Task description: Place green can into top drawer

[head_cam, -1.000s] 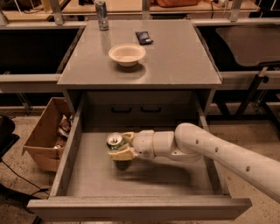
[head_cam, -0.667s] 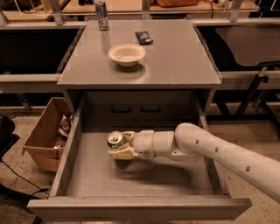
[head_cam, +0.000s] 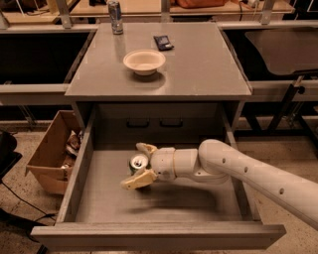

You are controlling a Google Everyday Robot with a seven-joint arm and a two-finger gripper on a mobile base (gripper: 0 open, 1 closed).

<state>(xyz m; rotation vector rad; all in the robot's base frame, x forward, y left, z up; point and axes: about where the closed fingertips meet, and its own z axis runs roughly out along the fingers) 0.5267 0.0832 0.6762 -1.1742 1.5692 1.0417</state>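
Hand [head_cam: 133, 165]: inside the top drawer [head_cam: 149, 234], low over its floor and left of the middle, reaching in from the right on a white arm [head_cam: 248, 171]
Hand state: fingers [head_cam: 138, 179] spread wide, one behind the can and one in front of it; neither looks pressed against it, so nothing is gripped
Green can [head_cam: 138, 161]: upright on the drawer floor, silver top facing up, between the two fingers
Top drawer: pulled fully out from the grey cabinet
Worktop [head_cam: 198, 69]: carries a pale bowl [head_cam: 144, 61] near the middle, a silver-blue can [head_cam: 115, 15] at the back left, and a dark packet [head_cam: 163, 42] behind the bowl
Cardboard box [head_cam: 47, 154]: on the ground, just left of the drawer
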